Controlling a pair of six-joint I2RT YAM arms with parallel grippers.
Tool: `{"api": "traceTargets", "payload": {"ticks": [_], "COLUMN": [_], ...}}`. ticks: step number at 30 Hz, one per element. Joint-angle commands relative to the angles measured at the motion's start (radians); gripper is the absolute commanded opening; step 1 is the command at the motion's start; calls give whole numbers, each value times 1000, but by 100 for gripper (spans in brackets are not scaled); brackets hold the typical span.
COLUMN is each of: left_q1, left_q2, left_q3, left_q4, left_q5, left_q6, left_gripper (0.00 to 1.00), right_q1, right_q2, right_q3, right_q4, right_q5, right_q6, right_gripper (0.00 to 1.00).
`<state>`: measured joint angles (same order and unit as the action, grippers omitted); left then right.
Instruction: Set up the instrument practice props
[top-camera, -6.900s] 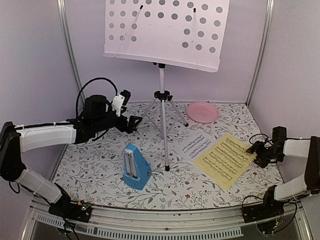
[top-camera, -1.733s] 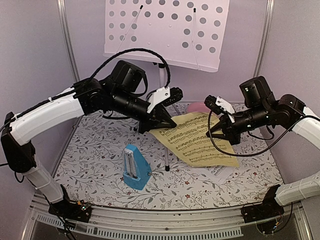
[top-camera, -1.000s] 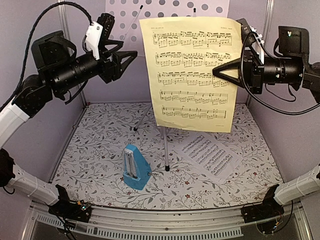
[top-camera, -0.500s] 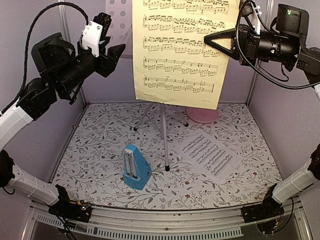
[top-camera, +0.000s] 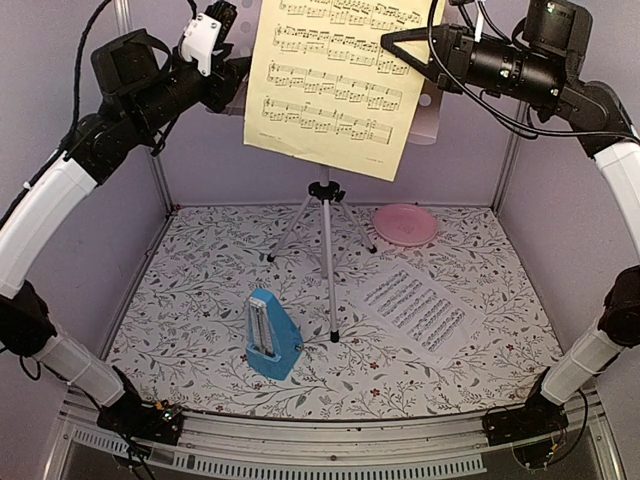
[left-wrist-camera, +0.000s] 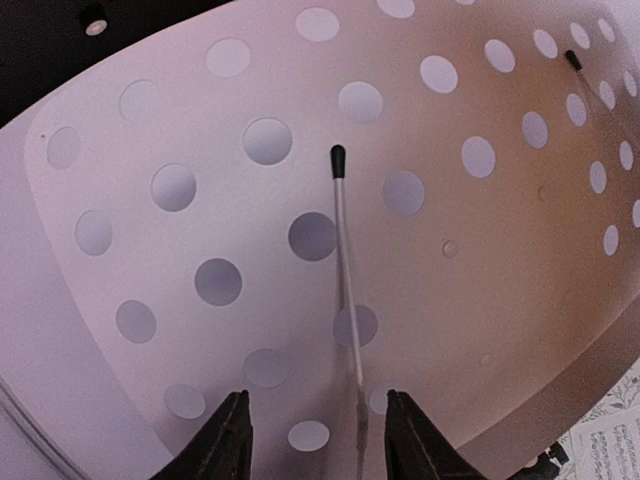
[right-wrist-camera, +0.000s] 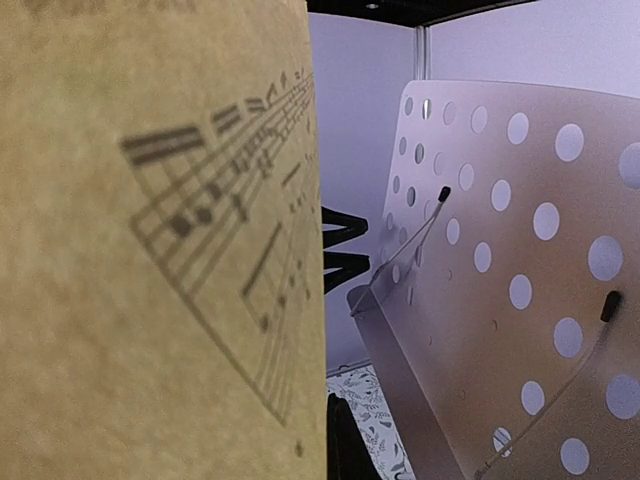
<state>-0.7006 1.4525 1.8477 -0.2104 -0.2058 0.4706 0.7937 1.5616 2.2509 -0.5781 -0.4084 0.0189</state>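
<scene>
1. The right pincer (top-camera: 392, 42), clamped on the yellow sheet (top-camera: 330, 85), holds it hanging, long axis near vertical, just before the music stand (left-wrist-camera: 450, 300), high above the worktop (top-camera: 200, 300).
2. The left pincer (left-wrist-camera: 315, 400), fingers apart, faces the stand's retaining wire (left-wrist-camera: 345, 270) and is the nearer to it.

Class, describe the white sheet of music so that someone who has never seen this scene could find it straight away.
Find the silver tripod legs standing on the floral-patterned tabletop. To their right, closer to the table's near edge than the pink round plate, the white sheet of music lies flat. Its only look-alike, the yellow sheet of music, is held high in the air.
</scene>
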Motion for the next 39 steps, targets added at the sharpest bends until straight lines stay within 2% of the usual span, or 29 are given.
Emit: {"api": "traceTargets", "payload": {"ticks": [1, 8, 17, 19, 23, 25, 33, 39], "left_q1": [44, 83, 85, 85, 83, 82, 81, 75], "left_q2": [66, 150, 197, 200, 195, 185, 124, 34], "left_q3": [88, 198, 224, 229, 225, 206, 86, -121], "left_q4": [-32, -76, -65, -60, -30, -4, 128, 381], "left_q5": [107, 188, 202, 197, 201, 193, 179, 184], "left_q6": [11, 25, 60, 55, 42, 36, -13, -40], "left_gripper": [44, 37, 31, 27, 9, 0, 0, 0], "right_q1": [8, 6, 6, 6, 6, 6, 6, 6], "right_q2": [21, 38, 49, 50, 55, 57, 67, 76], "right_q3": [32, 40, 50, 51, 51, 50, 51, 51], "right_q4": [68, 84, 90, 94, 96, 97, 117, 131], "right_q5": [129, 208, 302, 311, 318, 326, 404, 426], "right_q6": [12, -6, -68, -74, -78, -82, -95, -104], "right_gripper": [0, 0, 0, 0, 0, 0, 0, 0]}}
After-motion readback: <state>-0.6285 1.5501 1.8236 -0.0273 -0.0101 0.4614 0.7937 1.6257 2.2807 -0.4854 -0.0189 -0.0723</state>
